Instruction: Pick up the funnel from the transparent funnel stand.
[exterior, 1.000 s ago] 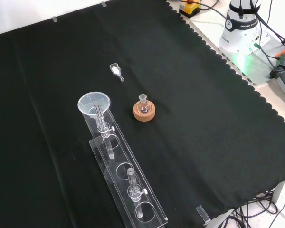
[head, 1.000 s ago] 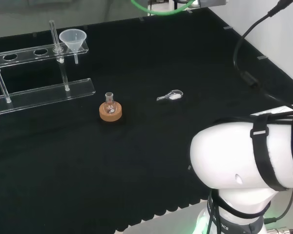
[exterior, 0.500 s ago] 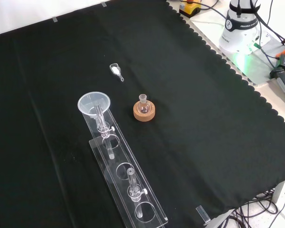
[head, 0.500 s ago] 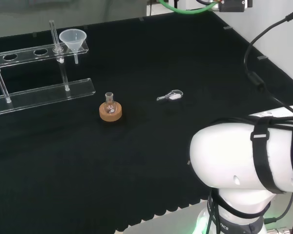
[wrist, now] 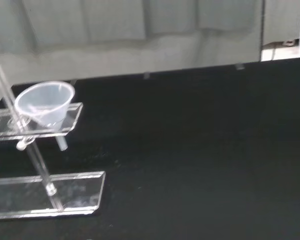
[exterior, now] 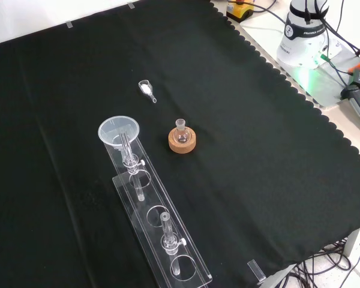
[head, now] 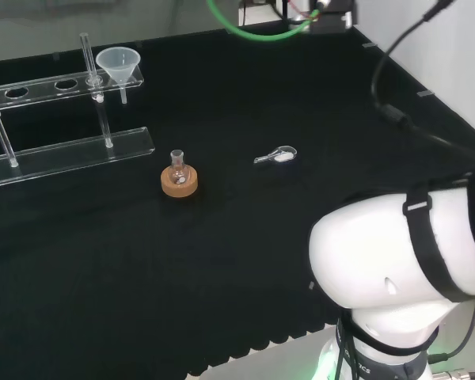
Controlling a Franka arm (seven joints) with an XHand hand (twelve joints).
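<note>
Nothing done yet: funnel (head: 118,63) seated untouched in end hole of stand (head: 67,150); approach, grasp, lift all left. Hand state: cannot tell.

light: even, diffuse, from overhead | shadows: faint on the black cloth (exterior: 240,150) | glare: pale glints on the clear funnel stand (exterior: 159,234) and funnel (head: 118,62) | green glow at the arm's base (exterior: 305,45) | wrist view soft, funnel (wrist: 44,103) slightly blurred

Rounded white arm link (head: 396,253) banded by black straps, black cable above.
</note>
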